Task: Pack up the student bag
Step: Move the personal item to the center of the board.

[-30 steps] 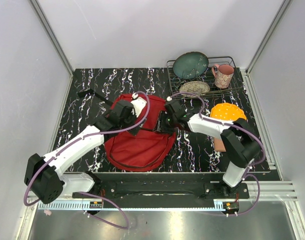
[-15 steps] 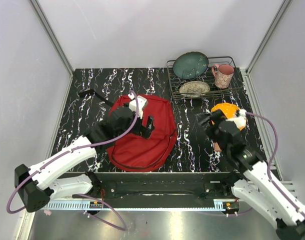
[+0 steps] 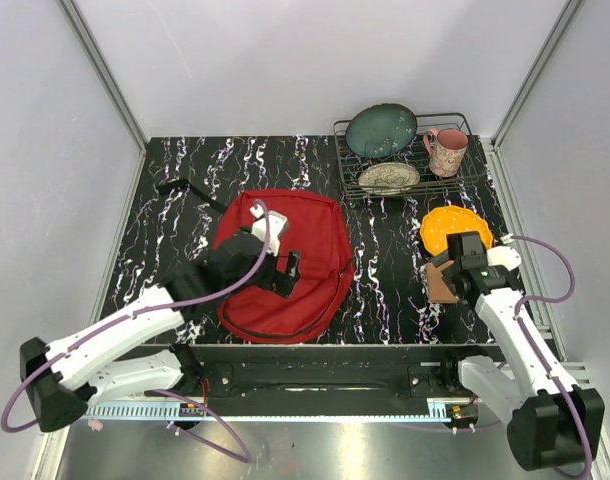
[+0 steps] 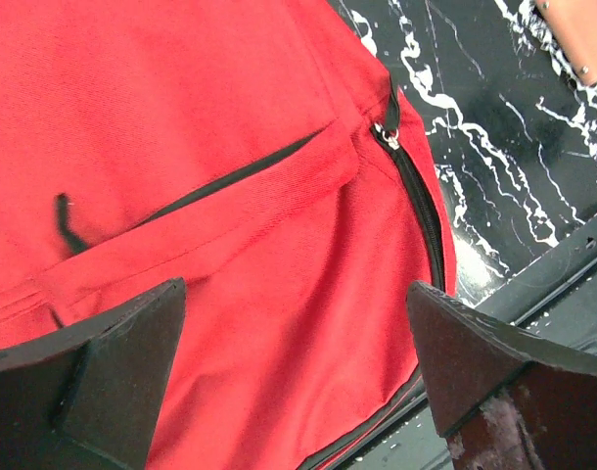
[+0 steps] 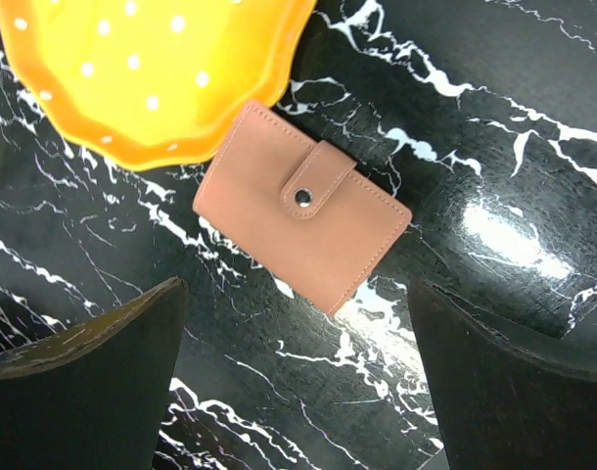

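Note:
The student bag (image 3: 315, 235), a red backpack, lies flat in the middle of the table. In the left wrist view its red fabric (image 4: 230, 196) fills the frame, with a black pocket zip and a main zip pull (image 4: 388, 130). My left gripper (image 3: 285, 272) (image 4: 298, 377) hovers open above the bag's near half, with nothing between its fingers. My right gripper (image 3: 450, 276) (image 5: 298, 382) hangs open over a pink snap wallet (image 5: 303, 220) (image 3: 440, 288) on the right side of the table, apart from it.
A yellow dotted plate (image 3: 455, 226) (image 5: 152, 69) lies touching the wallet's far edge. At the back right a wire rack (image 3: 470, 128) holds a teal plate (image 3: 381, 130), a patterned plate (image 3: 389, 177) and a pink mug (image 3: 446, 151). A black strap (image 3: 180, 187) trails left of the bag.
My right arm swung away from the bag to the right and now sits over the wallet, its jaws wider. The left arm drew back toward the near edge. The bag lies flatter.

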Controlling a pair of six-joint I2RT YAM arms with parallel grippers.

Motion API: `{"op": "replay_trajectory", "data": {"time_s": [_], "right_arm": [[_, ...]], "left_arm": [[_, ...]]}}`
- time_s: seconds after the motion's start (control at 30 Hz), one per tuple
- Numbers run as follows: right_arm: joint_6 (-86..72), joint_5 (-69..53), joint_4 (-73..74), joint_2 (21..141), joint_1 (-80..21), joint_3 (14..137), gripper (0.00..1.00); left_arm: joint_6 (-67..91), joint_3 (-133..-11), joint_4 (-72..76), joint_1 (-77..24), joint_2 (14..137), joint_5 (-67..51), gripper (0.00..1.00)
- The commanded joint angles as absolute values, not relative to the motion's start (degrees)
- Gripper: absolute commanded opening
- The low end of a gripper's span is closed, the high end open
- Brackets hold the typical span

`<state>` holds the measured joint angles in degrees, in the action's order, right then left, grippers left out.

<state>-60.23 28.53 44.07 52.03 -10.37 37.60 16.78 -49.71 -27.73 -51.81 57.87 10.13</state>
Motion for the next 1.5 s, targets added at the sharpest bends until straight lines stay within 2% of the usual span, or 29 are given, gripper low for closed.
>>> {"op": "replay_trajectory", "data": {"time_s": [0.0,0.17,0.37,0.5,0.67,0.83,1.13,1.33,1.47], "right_arm": [[-55.6,18.0,41.1,50.3,-2.8,38.2,1.00],[-56.8,12.1,37.4,50.1,3.0,34.1,1.00],[-52.1,19.9,37.9,53.3,3.2,35.2,1.00],[-47.1,21.6,35.2,55.0,3.3,36.0,1.00],[-39.2,22.1,33.0,62.9,3.8,40.2,1.00],[-33.1,14.5,31.6,72.9,3.9,44.6,1.00],[-30.2,0.1,24.6,76.4,4.0,41.3,1.00],[-31.3,-14.0,17.7,74.6,4.0,36.0,0.83],[-32.1,-19.5,15.7,73.0,4.0,35.0,0.80]], "left_arm": [[15.2,-49.9,-31.0,-51.8,50.7,15.2,0.99],[14.1,-46.4,-31.2,-51.8,45.4,19.1,0.99],[14.3,-46.8,-32.5,-51.9,44.6,18.6,0.99],[14.7,-46.7,-31.6,-51.8,45.4,17.4,0.99],[14.9,-46.7,-31.2,-51.8,46.9,16.5,0.99],[14.7,-46.7,-30.7,-51.8,47.6,15.8,0.99],[13.8,-46.3,-29.1,-51.9,47.8,13.6,0.99],[13.9,-46.1,-27.6,-51.8,49.4,12.2,0.99],[13.9,-46.0,-26.8,-51.8,50.4,11.8,0.99]]}}
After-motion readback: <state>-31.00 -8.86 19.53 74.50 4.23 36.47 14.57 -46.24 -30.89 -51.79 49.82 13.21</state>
